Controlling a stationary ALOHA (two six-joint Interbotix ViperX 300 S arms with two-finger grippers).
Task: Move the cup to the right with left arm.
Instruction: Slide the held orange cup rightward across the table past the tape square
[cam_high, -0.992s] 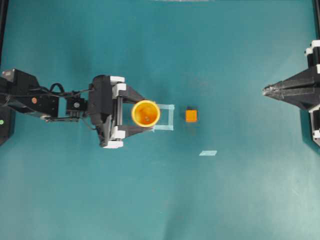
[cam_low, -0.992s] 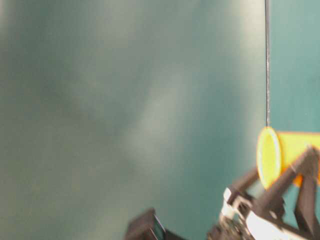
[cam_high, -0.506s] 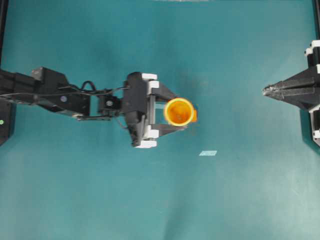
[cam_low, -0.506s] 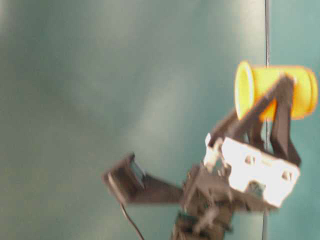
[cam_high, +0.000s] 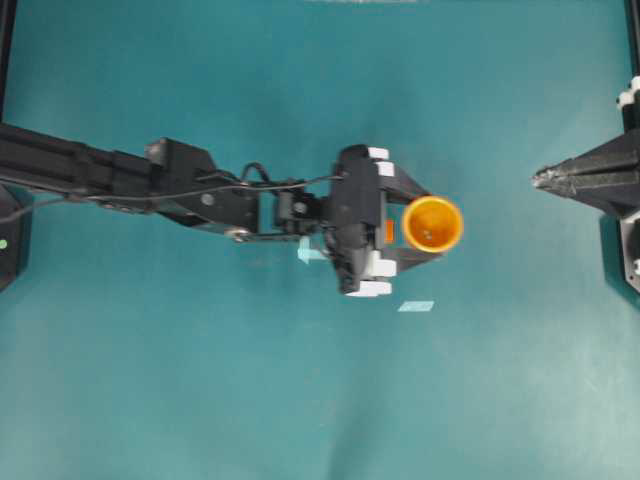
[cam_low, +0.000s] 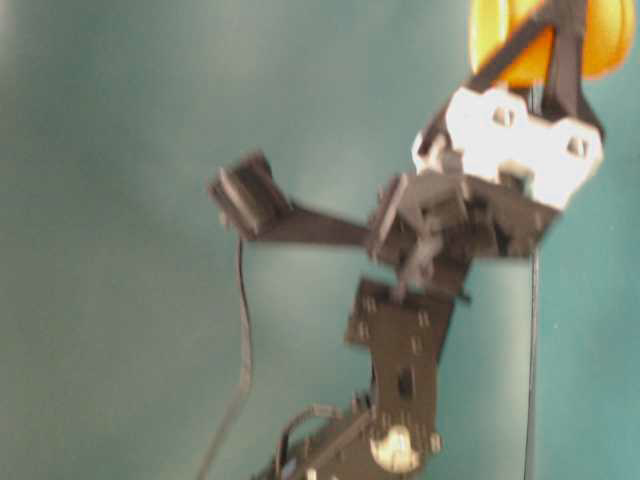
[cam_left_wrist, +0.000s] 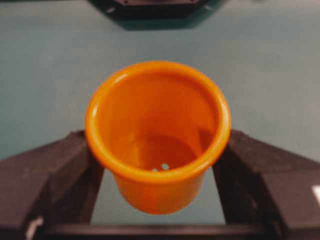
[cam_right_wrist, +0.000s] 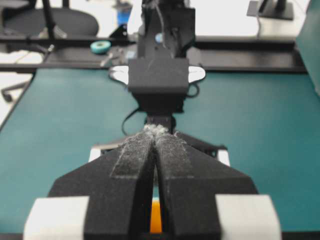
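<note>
cup (cam_high: 432, 223): upright, clamped by its sides in left gripper (cam_high: 425, 225), past the orange cube (cam_high: 389, 231) toward 3 o'clock | grip: side-on so mouth stays up | right gripper (cam_high: 540, 179): pinched closed, parked at 3 o'clock, well apart | table (cam_high: 300, 400): tape marks.

Orange cube (cam_high: 389, 231) mostly hidden under left claw (cam_high: 420, 224)

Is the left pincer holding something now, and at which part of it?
Yes. The left pincer holds the orange cup upright by its outer side wall, one finger on each side, below the rim.
</note>
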